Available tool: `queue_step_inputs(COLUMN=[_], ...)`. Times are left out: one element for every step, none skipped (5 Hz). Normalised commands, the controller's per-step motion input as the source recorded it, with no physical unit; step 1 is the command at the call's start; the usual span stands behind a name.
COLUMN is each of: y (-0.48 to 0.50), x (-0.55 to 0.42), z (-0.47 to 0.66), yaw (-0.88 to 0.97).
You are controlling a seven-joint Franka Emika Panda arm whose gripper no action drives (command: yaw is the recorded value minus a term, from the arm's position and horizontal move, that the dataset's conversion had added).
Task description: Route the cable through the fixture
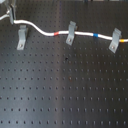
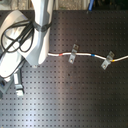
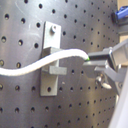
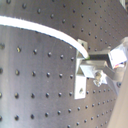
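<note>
you hold the cable (image 3: 30, 66) partway along in the gripper (image 3: 91, 64), and its fingers look pinched shut on the white cord in both wrist views. right next to your gripper stands the fixture (image 3: 51, 57), the grey clip you are working at. in the first wrist view the cord crosses the front of this clip near its notch, but you cannot tell if it sits down inside the notch or only rests on top. if it only rests there, a pull could make it pop off.

farther from this clip, the cable goes on to the middle clip (image 1: 71, 33), with the red band (image 1: 56, 33) just before it and the blue band (image 1: 95, 35) just after. farthest away is the last clip (image 1: 115, 40). the cord looks seated in both. if you tug too hard or lift too high, you might drag the cord out of those two clips.
</note>
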Motion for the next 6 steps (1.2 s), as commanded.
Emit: queue_step_inputs(y=[-0.037,-0.036,-0.354,0.004,0.160,0.070], x=[-0.062,0.033,-0.311,0.005,-0.090,-0.037], z=[0.01,0.00,0.23,0.00,0.13,0.42], yaw=[0.88,0.17,0.00,0.37,0.35,0.43])
